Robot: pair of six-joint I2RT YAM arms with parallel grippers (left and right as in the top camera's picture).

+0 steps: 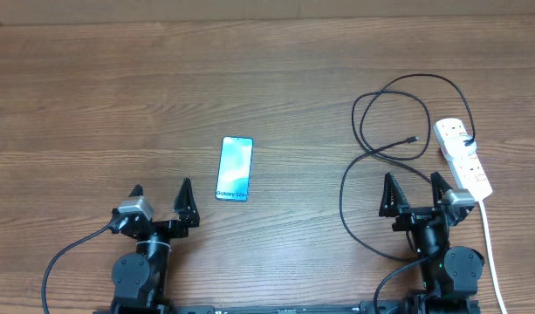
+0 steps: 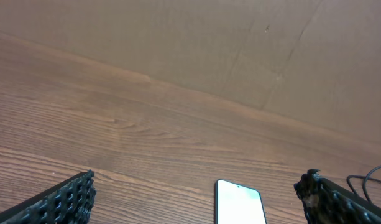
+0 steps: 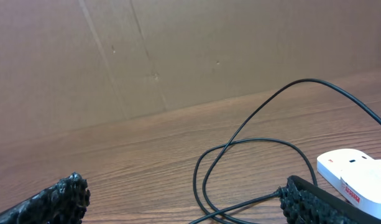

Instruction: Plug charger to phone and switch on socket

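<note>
The phone (image 1: 235, 168) lies flat on the wooden table, blue-green screen up, "Galaxy S24+" text at its near end; its top shows in the left wrist view (image 2: 240, 201). The charger (image 1: 398, 113) is a thin black cable looped at the right, its small tip (image 1: 412, 139) free on the table and its plug head (image 1: 466, 140) in the socket (image 1: 462, 157), a white power strip. Cable loops show in the right wrist view (image 3: 240, 162), with the socket's end (image 3: 355, 177). My left gripper (image 1: 161, 194) is open and empty, near-left of the phone. My right gripper (image 1: 415, 187) is open and empty, near the cable.
The socket's thick white cord (image 1: 492, 253) runs toward the near edge at the right. A cardboard wall (image 2: 240, 43) stands behind the far edge of the table. The charger cable (image 1: 350, 218) also curves down past the right arm's base.
</note>
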